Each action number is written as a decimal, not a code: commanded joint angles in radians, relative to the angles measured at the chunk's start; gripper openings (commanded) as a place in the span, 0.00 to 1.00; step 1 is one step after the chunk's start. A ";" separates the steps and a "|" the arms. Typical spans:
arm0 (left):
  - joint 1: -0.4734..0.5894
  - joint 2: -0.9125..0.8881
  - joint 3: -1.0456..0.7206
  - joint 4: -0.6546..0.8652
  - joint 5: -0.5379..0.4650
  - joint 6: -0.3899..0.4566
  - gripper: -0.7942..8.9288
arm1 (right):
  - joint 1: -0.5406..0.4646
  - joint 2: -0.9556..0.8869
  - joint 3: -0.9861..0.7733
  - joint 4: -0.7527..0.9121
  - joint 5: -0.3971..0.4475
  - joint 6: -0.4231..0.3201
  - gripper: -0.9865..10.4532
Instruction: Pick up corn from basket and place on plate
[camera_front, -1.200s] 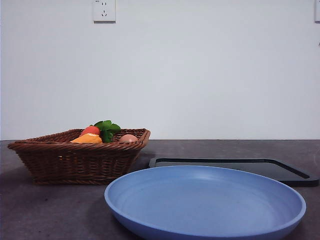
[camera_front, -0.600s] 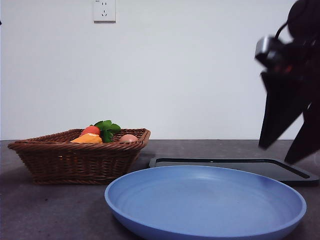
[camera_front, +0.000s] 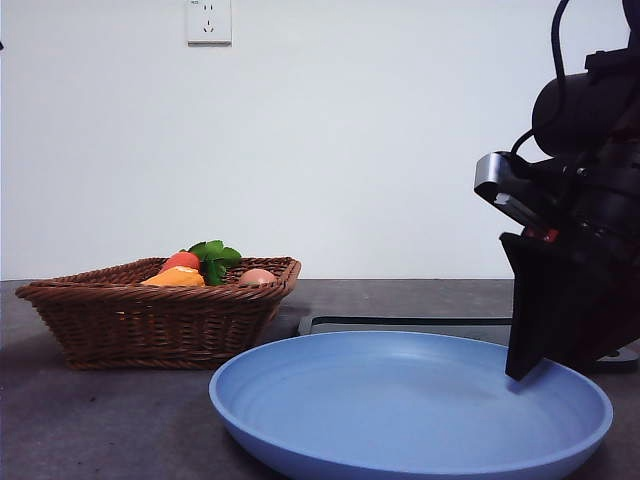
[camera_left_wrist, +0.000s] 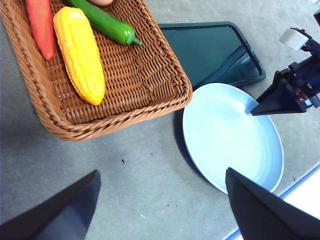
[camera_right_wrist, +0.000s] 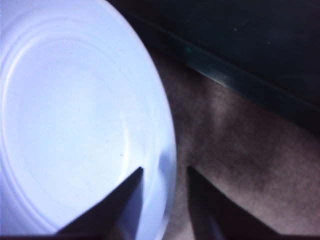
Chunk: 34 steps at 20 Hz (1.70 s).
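the right gripper (camera_front: 525, 372) has dropped from up high to the plate (camera_front: 300, 400), its fingers (camera_right_wrist: 125, 200) parted astride the rim and holding nothing, while the corn (camera_left_wrist: 80, 52) lies untouched in the basket (camera_left_wrist: 120, 117) below the wide-open left gripper (camera_left_wrist: 160, 205).

Camera layout: one low front view, two wrist views.
Front sat at worktop (camera_front: 100, 420) height, facing the wall; left wrist looked down from high; right wrist hung close. All shared the plate (camera_front: 400, 400).
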 joint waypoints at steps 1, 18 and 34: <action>-0.002 0.018 0.018 0.013 0.001 -0.002 0.50 | 0.006 0.021 0.017 0.015 0.004 0.007 0.14; -0.149 0.403 0.199 0.178 -0.299 -0.044 0.50 | 0.003 -0.276 0.103 -0.126 0.003 0.066 0.09; -0.288 1.105 0.526 0.245 -0.606 -0.044 0.50 | -0.010 -0.647 0.122 -0.197 0.006 0.150 0.09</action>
